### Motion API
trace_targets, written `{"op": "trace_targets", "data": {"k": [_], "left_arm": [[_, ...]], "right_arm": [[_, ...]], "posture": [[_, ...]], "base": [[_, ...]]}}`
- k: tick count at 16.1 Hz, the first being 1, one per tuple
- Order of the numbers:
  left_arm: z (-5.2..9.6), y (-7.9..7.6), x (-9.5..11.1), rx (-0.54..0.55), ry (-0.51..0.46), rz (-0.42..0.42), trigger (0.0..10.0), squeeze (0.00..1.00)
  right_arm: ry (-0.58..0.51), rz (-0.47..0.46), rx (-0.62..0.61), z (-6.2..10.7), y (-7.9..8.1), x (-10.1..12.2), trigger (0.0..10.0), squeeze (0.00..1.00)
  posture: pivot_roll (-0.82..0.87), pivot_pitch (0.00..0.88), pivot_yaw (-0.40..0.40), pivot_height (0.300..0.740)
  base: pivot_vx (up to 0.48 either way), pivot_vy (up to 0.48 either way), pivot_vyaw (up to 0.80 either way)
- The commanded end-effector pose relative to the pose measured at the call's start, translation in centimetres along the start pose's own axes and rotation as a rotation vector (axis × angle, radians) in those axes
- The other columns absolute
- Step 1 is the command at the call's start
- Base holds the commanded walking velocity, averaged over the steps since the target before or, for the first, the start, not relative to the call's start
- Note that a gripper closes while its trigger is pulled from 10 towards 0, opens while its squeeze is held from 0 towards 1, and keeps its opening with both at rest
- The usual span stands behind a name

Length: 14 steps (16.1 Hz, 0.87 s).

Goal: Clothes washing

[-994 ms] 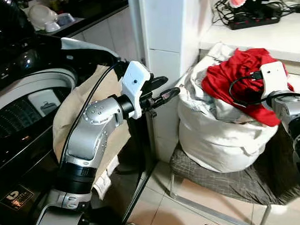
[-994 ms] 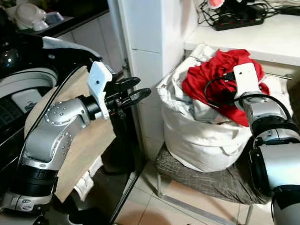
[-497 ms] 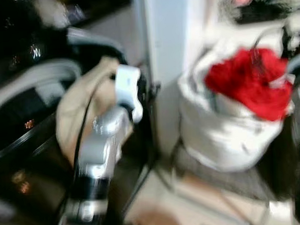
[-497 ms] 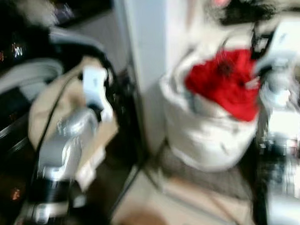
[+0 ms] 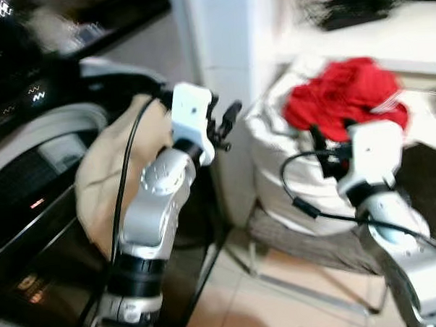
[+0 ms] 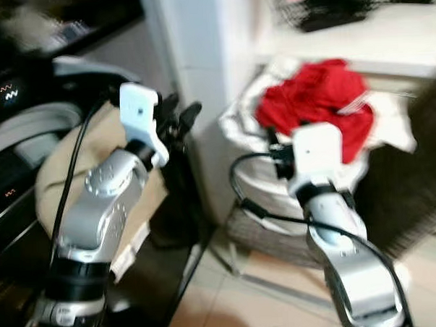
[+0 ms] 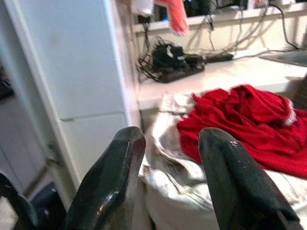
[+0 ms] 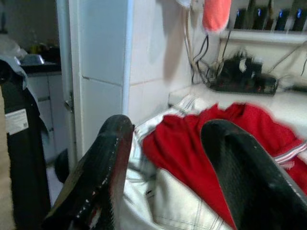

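A red garment (image 5: pixel 345 93) lies on top of a full white laundry bag (image 5: pixel 276 157) on a chair. In the right wrist view its folds (image 8: pixel 192 148) lie just past my open right gripper (image 8: pixel 168 129), which holds nothing. In the eye views the right gripper (image 5: pixel 320 141) hovers in front of the bag, just below the red cloth. My left gripper (image 5: pixel 227 123) is raised beside the white pillar, open and empty (image 7: pixel 172 139), facing the bag. A beige cloth (image 5: pixel 103 176) hangs over the rim of the washing machine (image 5: pixel 30 164) at the left. The eye views are blurred.
A white tiled pillar (image 5: pixel 219 33) stands between the machine and the bag. The bag's chair has a grey seat (image 5: pixel 308 246) on a metal frame. A white counter (image 7: pixel 225 72) behind it carries a black power strip with cables (image 7: pixel 177 60). Tiled floor (image 5: pixel 282 298) lies below.
The camera has shifted and blurred. My right gripper has drawn back off the red garment to a higher spot in front of the bag. The left gripper tilted more upward.
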<state>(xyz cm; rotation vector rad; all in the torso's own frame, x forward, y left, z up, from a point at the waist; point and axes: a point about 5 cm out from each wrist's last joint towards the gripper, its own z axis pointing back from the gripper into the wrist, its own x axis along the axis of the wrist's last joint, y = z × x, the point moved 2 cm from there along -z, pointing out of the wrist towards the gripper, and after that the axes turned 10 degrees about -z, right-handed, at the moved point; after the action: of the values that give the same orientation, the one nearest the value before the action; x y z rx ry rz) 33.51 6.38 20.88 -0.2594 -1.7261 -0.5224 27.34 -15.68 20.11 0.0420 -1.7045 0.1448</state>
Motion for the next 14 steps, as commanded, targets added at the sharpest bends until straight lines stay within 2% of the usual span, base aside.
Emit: {"op": "trace_targets", "data": {"k": [1,2,3,6,7,9,11,13,14], "left_arm": [[0.5,0.8,-0.3,0.035,0.013,-0.033,10.0,0.00],[1.0,0.7,-0.2,0.058,0.002,-0.073,10.0,0.00],[1.1,0.7,-0.1,0.070,-0.002,-0.075,10.0,0.00],[1.6,0.5,0.2,0.072,-0.008,-0.090,10.0,0.00],[1.8,0.6,0.2,0.073,-0.005,-0.099,10.0,0.00],[1.8,1.0,0.3,0.075,-0.001,-0.121,10.0,0.00],[1.8,1.1,0.3,0.065,0.007,-0.136,10.0,0.00],[1.7,1.2,0.2,0.073,0.014,-0.124,10.0,0.00],[1.7,1.4,0.1,0.080,0.018,-0.124,10.0,0.00]], "right_arm": [[0.008,-0.018,0.049,0.0,1.0,0.3,10.0,0.00],[0.035,-0.104,0.065,0.0,1.1,0.1,10.0,0.00],[0.045,-0.117,0.064,0.0,1.1,0.1,10.0,0.00],[0.077,-0.148,0.062,-0.5,0.7,-0.3,10.0,0.00],[0.093,-0.151,0.055,-0.6,0.5,-0.6,10.0,0.00],[0.130,-0.141,0.060,-0.7,0.3,-1.0,10.0,0.00],[0.159,-0.150,0.080,-0.3,0.6,-1.4,10.0,0.00],[0.169,-0.120,0.120,0.1,0.9,-1.4,10.0,0.00],[0.177,-0.110,0.150,0.2,1.3,-1.4,10.0,0.00]], "posture": [[-0.17,0.000,0.118,0.740],[-0.14,0.000,0.056,0.740],[-0.13,0.000,0.039,0.740],[-0.10,0.000,0.020,0.740],[-0.10,0.000,0.021,0.740],[-0.10,0.000,0.034,0.740],[-0.10,0.000,0.050,0.740],[-0.11,0.000,0.060,0.740],[-0.11,0.000,0.062,0.740]], "base": [[0.277,0.000,0.00],[0.292,0.000,0.00],[0.292,0.000,0.00],[0.362,0.000,-0.80],[0.386,0.000,-0.80],[0.386,0.000,0.00],[0.386,0.000,0.00],[0.392,0.000,0.00],[0.401,0.000,0.80]]}}
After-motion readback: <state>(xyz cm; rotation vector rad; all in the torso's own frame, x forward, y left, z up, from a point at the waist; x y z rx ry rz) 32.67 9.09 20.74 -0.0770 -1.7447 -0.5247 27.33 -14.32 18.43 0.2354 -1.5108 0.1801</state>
